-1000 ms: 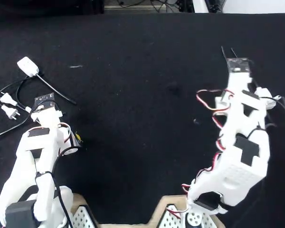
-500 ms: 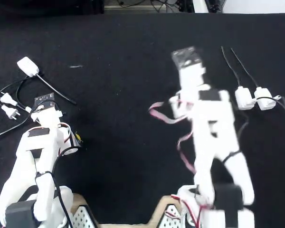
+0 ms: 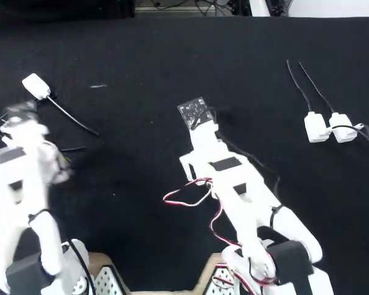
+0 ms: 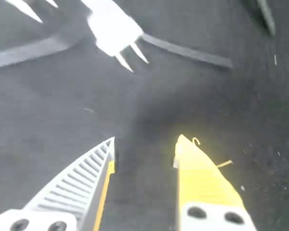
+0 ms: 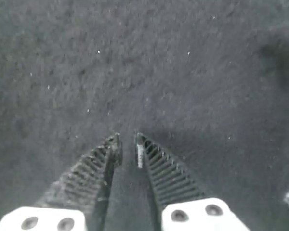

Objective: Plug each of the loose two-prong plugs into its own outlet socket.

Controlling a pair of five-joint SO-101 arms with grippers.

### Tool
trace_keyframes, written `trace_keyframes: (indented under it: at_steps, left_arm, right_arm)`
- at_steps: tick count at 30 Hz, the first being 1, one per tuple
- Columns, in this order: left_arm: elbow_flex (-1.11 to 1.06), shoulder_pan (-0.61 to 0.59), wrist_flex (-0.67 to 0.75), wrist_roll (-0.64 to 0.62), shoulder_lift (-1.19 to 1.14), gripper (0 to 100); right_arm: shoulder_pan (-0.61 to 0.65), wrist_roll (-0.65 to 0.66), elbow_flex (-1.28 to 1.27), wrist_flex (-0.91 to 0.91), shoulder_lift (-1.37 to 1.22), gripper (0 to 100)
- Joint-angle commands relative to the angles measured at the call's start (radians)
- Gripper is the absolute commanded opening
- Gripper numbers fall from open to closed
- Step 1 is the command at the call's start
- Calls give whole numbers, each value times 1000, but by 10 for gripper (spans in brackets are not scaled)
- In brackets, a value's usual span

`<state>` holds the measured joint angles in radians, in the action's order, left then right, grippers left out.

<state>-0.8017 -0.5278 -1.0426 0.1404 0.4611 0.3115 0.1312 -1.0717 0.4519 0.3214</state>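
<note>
The left hand (image 4: 144,147) is open, its two fingers spread well apart over black cloth with nothing between them. Just beyond its fingertips lies a white two-prong plug (image 4: 113,30), its prongs pointing back toward the hand, with a black cord (image 4: 185,49) running off beside it.

The right hand (image 5: 127,143) is all but closed, with only a thin gap between its ridged fingers. It grips nothing and hangs over bare cloth.

From above, the left arm (image 3: 18,184) stands at the left edge of the table (image 3: 135,153) and the right arm (image 3: 234,190) reaches out over the middle. Two white outlet blocks (image 3: 327,126) sit side by side at the right, well apart from both arms, their thin black cords running toward the far side. A third white block (image 3: 35,86) with a black cord lies at the far left.

Black cloth covers the whole table. Beyond its far edge runs a strip of paler floor (image 3: 190,6) with loose cables. At the near edge the arm bases sit on a tan board (image 3: 200,279).
</note>
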Motion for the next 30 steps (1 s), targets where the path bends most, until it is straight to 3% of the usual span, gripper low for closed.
trace_keyframes:
  at_steps: [1, 8, 15, 19, 25, 30]
  left_arm:
    - [320, -171, -149, 129, 8, 206]
    - [456, -344, -83, 256, -54, 207]
    - [737, -423, -72, 261, -442, 207]
    - [1010, -464, -138, 275, -701, 207]
    - [1429, -524, -285, 428, -1036, 206]
    - [1707, -565, -379, 457, -1260, 204]
  right_arm:
    - [18, -6, 18, -43, -7, 53]
    - [18, -6, 16, -41, -10, 53]
    - [18, -5, 15, -40, -10, 53]
    - [18, -3, 15, -40, -12, 53]
    - [20, -2, 15, -40, -12, 53]
    - [20, 0, 15, -40, -12, 53]
